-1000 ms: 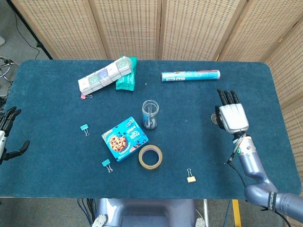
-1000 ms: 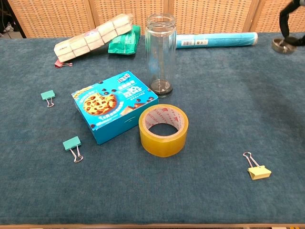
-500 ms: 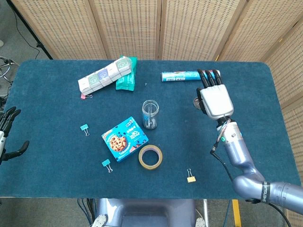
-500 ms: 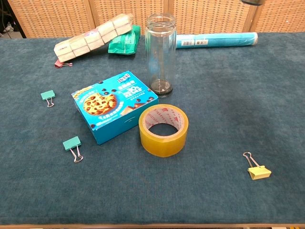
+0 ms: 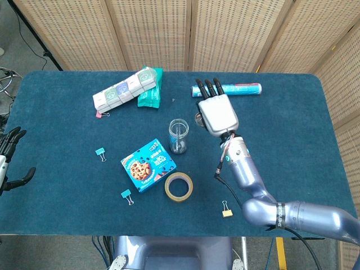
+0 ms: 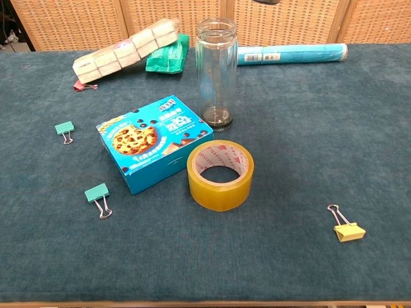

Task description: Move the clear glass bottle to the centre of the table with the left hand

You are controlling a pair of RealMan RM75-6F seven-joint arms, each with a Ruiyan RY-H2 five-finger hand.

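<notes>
Clear glass bottle [image 6: 216, 70] upright, mouth up | left hand [image 5: 9, 158] fingers spread, empty | right hand [image 5: 217, 112] unclear

"Where is the right hand [image 5: 216, 114]?"
"It is stretched out over the middle of the counter [image 5: 67, 169], back side up, with its fingers straight and close together. It holds the bottle's metal lid."
"And the left hand [image 5: 10, 157]?"
"It sits at the left edge, with its fingers spread and empty."
</notes>
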